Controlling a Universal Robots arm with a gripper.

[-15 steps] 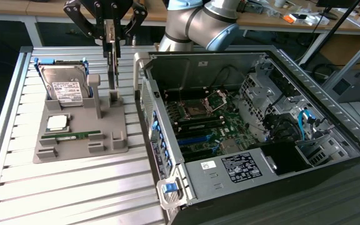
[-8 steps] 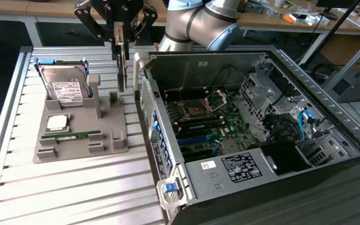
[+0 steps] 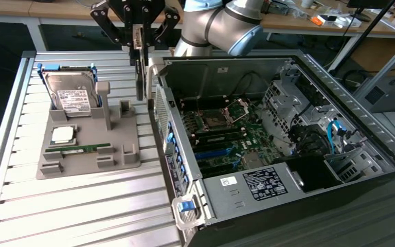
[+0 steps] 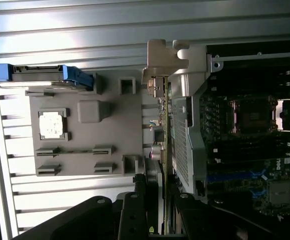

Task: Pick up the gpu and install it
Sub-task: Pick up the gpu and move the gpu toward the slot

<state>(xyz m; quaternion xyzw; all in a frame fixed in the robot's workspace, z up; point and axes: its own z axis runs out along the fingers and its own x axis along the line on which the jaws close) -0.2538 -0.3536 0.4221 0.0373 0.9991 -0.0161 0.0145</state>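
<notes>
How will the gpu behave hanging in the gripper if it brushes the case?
The gpu looks like a thin stiff board, so it likely won't flop. Held by the gripper at its top end, the long hanging part may swing or twist on contact with the case. Its small exposed parts are probably fragile.

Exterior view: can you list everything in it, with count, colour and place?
gpu: one, dark, edge-on, hanging between holder and case
hard drive: one, silver, propped in holder
processor: one, silver, flat on holder
memory stick: one, green, flat on holder
holder: one, grey, exterior view's left
case: one, black and silver, open, exterior view's right
table: one, silver slats, under all
arm: one, grey, beyond case
end effector: one, black, shut on gpu
</notes>
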